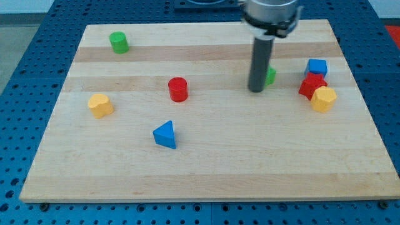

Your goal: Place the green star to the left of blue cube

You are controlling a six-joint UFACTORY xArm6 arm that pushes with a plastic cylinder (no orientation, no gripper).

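The green star [270, 76] lies at the view's upper right, mostly hidden behind my rod; only its right edge shows. My tip [256, 89] sits against the star's left side. The blue cube [317, 67] stands further right, a gap away from the star. A red block [311, 85] touches the cube's lower side, and a yellow block [324, 99] leans on the red block's lower right.
A green cylinder [119, 42] stands at the upper left. A red cylinder [178, 89] is near the middle. A yellow block [100, 105] is at the left. A blue triangular block [165, 135] lies below centre. The wooden board [206, 178] ends just right of the cluster.
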